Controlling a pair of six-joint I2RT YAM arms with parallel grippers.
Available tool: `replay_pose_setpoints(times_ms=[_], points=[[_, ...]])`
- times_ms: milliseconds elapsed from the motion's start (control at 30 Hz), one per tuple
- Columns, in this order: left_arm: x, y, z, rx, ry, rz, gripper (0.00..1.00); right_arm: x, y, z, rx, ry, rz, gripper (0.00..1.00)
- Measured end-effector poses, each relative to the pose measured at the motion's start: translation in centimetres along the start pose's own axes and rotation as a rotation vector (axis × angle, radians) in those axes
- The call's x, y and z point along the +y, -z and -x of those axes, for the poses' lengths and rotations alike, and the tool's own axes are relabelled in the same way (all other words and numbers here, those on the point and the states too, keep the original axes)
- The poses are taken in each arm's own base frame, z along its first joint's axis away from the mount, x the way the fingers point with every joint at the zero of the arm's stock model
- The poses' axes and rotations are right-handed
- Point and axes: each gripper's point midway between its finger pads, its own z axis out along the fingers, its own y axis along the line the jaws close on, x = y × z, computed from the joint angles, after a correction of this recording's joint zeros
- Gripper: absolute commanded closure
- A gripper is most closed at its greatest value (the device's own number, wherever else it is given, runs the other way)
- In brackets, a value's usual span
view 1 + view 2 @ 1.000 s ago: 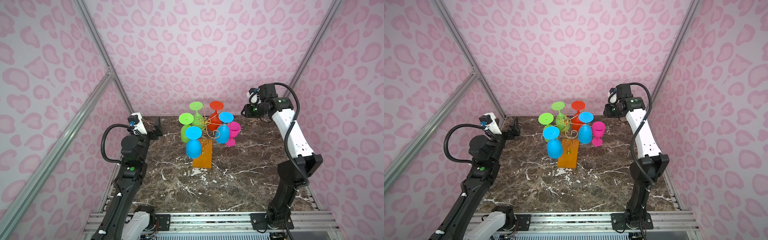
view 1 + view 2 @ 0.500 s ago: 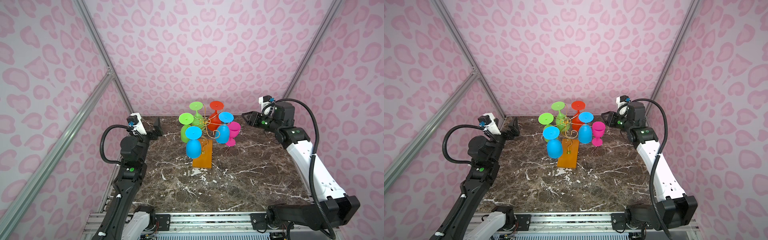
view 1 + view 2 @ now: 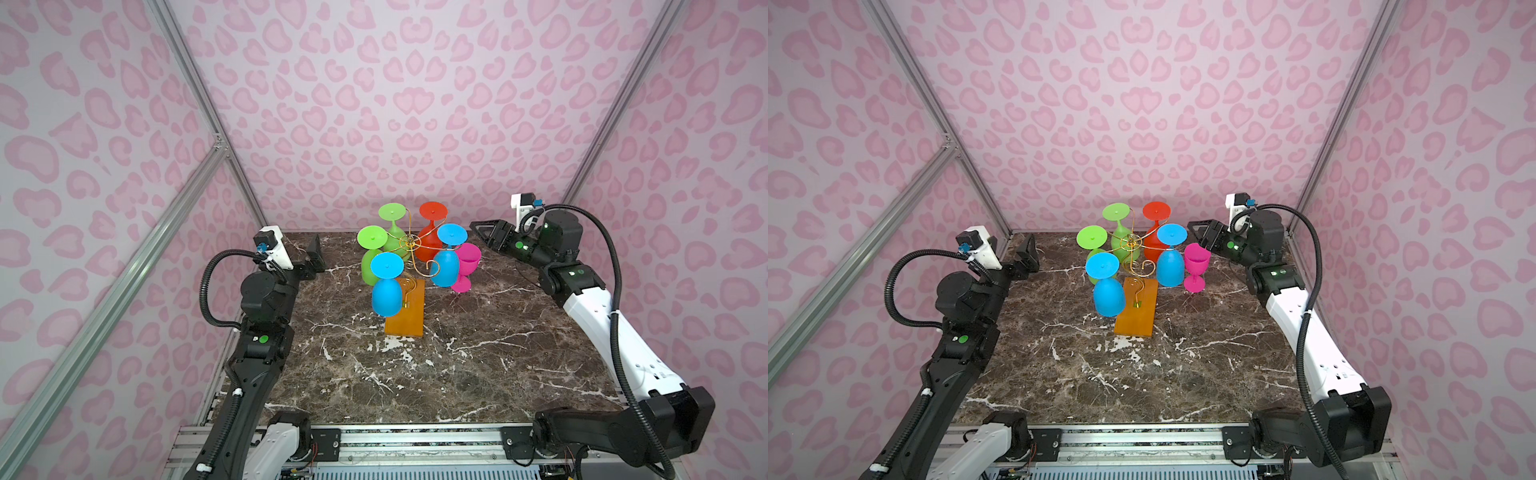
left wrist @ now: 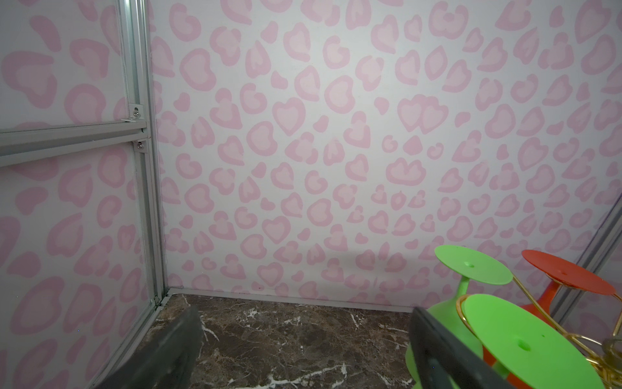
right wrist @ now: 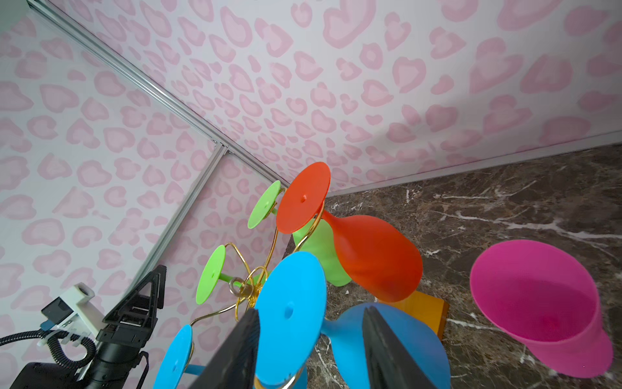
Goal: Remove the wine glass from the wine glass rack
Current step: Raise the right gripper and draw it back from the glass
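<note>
The wine glass rack [image 3: 409,242] [image 3: 1131,241] is a gold wire stand on an orange wooden base [image 3: 405,313]. Several wine glasses hang upside down from its arms: two green, one red [image 3: 430,237] and two blue [image 3: 386,286]. A pink wine glass [image 3: 467,266] [image 5: 538,303] stands upright on the table just right of the rack. My right gripper [image 3: 478,228] [image 5: 309,340] hovers open at the back right, a short way from the pink glass and holding nothing; a blue glass shows beyond its jaws. My left gripper [image 3: 316,253] [image 4: 303,347] is open and empty at the back left.
The dark marble table [image 3: 415,374] is enclosed by pink patterned walls with aluminium posts [image 3: 199,95]. The rack stands near the back middle. My right arm's white link [image 3: 615,336] lies low along the table's right side.
My right arm has dropped from a raised pose to low along the right side. Its gripper stays near the back right and its jaws have spread wider. The left arm is still.
</note>
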Motion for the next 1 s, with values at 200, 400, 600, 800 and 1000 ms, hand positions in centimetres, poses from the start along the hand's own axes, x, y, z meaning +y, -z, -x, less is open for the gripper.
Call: replay_pose_setpoints(times_ms=[200,400,600,800,1000], points=[[0.0,0.0,0.0,-0.001,0.004,0.000,0.03,-0.8,-1.8,-0.7,0.033,-0.030,-0.008,0.51],[0.0,0.1,0.1,-0.002,0.004,0.000,0.03,-0.8,-3.1,-1.2,0.050,-0.041,0.010,0.54],[0.0,0.1,0.1,-0.003,0.004,0.000,0.03,-0.6,-3.2,-1.3,0.057,-0.057,0.024,0.59],[0.0,0.1,0.1,-0.003,0.003,0.000,0.03,-0.2,-3.4,-1.2,0.056,-0.070,0.047,0.61],[0.0,0.1,0.1,-0.003,0.003,0.000,0.03,0.0,-3.6,-1.5,0.069,-0.087,0.061,0.64]])
